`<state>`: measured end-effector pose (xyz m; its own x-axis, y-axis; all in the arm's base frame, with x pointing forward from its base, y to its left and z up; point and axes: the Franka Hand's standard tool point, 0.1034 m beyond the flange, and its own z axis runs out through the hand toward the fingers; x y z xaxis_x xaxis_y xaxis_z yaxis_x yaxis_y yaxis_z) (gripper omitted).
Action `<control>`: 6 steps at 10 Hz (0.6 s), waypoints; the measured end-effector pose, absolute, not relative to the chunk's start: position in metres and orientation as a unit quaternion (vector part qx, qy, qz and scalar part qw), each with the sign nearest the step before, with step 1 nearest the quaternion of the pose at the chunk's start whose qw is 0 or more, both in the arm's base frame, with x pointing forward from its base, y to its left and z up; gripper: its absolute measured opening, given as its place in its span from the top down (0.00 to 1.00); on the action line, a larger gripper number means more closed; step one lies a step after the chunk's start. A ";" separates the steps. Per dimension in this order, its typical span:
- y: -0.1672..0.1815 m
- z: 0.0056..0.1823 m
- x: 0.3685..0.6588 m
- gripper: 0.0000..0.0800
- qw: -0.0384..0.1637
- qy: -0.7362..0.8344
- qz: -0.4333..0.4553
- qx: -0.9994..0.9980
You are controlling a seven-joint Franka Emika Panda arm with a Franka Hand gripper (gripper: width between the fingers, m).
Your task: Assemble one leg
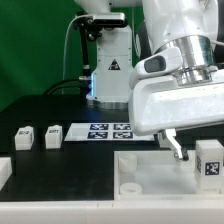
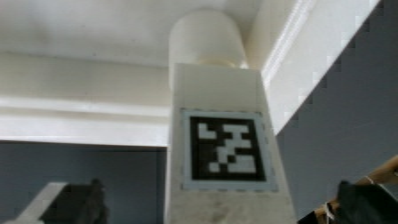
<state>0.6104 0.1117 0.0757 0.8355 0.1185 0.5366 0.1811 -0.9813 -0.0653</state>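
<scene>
One leg (image 1: 209, 160), a white block with a square marker, stands at the exterior view's right, by the right end of the large white base (image 1: 150, 172). My gripper (image 2: 214, 207) straddles this leg. In the wrist view the leg (image 2: 226, 150) runs up the middle, its rounded tip toward the base (image 2: 89, 80). The dark fingers (image 2: 64, 205) sit wide on either side with gaps to the leg, so the gripper is open. One finger (image 1: 176, 146) shows in the exterior view; the other is out of frame. Two more legs (image 1: 24, 136) (image 1: 52, 135) stand at the left.
The marker board (image 1: 105, 130) lies on the black table behind the base. A white part (image 1: 4, 170) shows at the far left edge. A camera stand with a lit box (image 1: 105, 70) rises at the back. The white hand covers the upper right.
</scene>
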 end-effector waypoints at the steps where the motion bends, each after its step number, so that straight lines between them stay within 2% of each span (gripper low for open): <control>1: 0.107 0.082 0.613 0.19 0.061 -0.059 -0.250 -0.965; 3: 0.102 0.091 0.621 0.19 0.067 -0.048 -0.207 -0.975; 4: 0.099 0.087 0.620 0.19 0.072 -0.039 -0.168 -0.982; 6: 0.105 0.087 0.617 0.19 0.089 -0.029 -0.045 -0.995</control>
